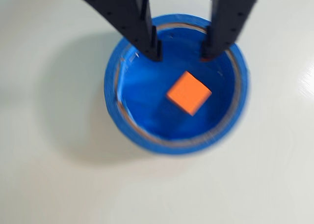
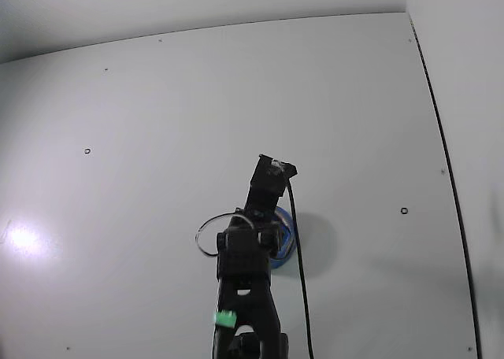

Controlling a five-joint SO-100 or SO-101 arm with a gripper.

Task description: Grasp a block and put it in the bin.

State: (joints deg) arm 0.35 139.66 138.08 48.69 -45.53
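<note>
In the wrist view the block [image 1: 189, 92], an orange-red cube, lies on the floor of the bin [image 1: 112, 91], a round blue bowl with a thick rim. My gripper [image 1: 182, 54] hangs open just above the bin's far side, its two black fingers apart with nothing between them. The block sits below and clear of the fingertips. In the fixed view the arm covers most of the bin [image 2: 285, 231]; only a blue edge shows to the right of the wrist, and the block is hidden.
The bin stands on a plain white table [image 2: 142, 138]. A black cable [image 2: 299, 272] runs down along the arm's right side. A wall edge [image 2: 441, 154] bounds the table on the right.
</note>
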